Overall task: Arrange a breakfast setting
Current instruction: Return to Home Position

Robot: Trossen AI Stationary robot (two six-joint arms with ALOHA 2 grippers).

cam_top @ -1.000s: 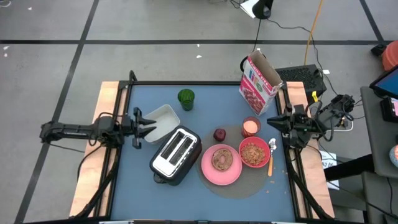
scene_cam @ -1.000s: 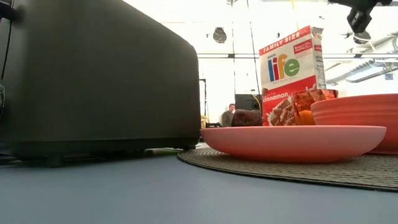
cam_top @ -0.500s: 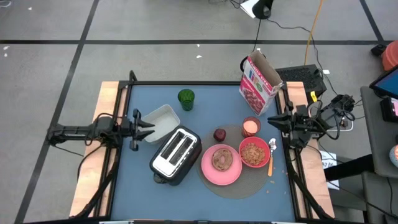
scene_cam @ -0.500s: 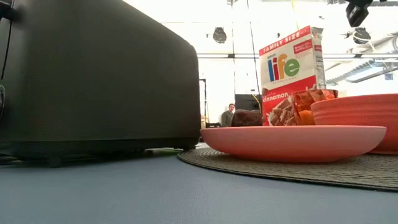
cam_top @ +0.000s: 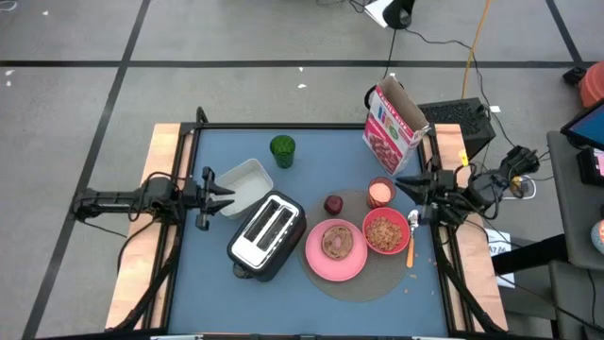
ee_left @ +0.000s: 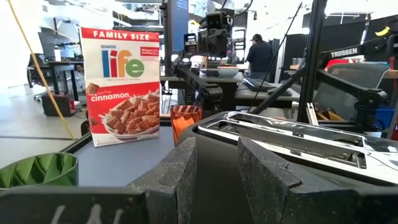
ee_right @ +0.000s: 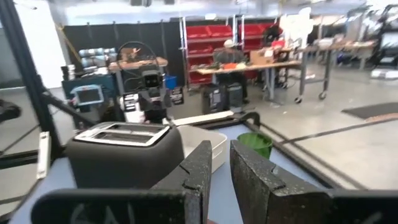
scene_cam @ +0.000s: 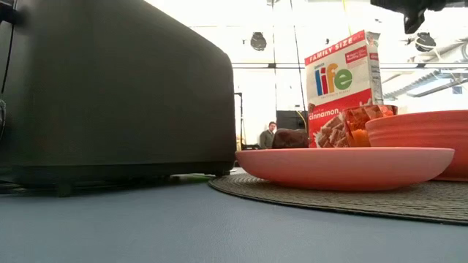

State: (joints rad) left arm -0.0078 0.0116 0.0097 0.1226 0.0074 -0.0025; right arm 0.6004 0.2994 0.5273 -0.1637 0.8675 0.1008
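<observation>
I count one of each. The spoon (cam_top: 411,241) lies just right of the red bowl (cam_top: 385,231), lengthwise front to back, its scoop toward the table's far edge. Bread (cam_top: 337,242) sits on the pink plate (cam_top: 321,264), with the fruit (cam_top: 333,204) and cup (cam_top: 380,193) beyond. The left gripper (cam_top: 225,192) and right gripper (cam_top: 404,185) are at the table's sides, fingers apart and empty.

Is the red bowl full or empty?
Not empty. From above, brown cereal covers the inside of the red bowl.
</observation>
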